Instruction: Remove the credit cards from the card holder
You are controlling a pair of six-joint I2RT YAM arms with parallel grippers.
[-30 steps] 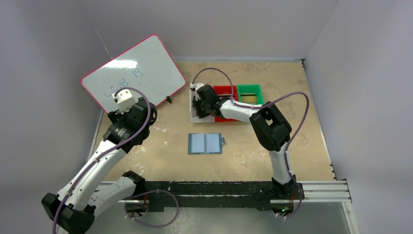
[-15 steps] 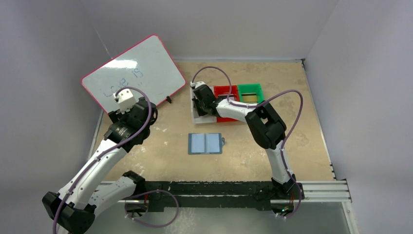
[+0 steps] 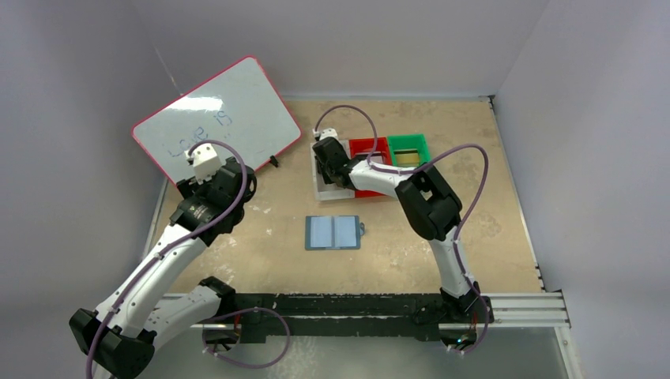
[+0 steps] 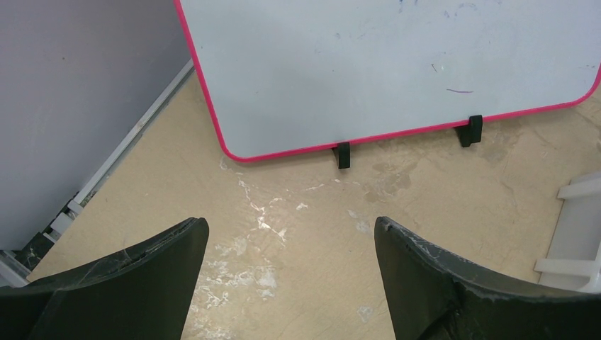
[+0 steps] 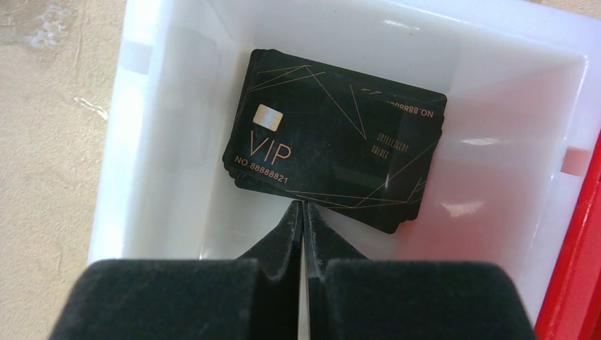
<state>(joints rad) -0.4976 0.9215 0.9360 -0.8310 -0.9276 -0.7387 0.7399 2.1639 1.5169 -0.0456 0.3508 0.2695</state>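
right jaws pressed together, empty, above black VIP credit cards (image 5: 339,166) stacked in white plastic bin (image 5: 152,142) | left jaws spread wide, empty | slate-blue bifold card holder (image 3: 333,232) open on counter (image 3: 269,245), pockets look emptied | task likely near done

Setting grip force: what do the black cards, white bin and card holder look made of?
Black cards: probably plastic, matte, with gold foil-like print and a shiny chip. White bin: glossy moulded plastic, judging by soft highlights. Card holder: matte slate-blue, leather or fabric; too small to tell.
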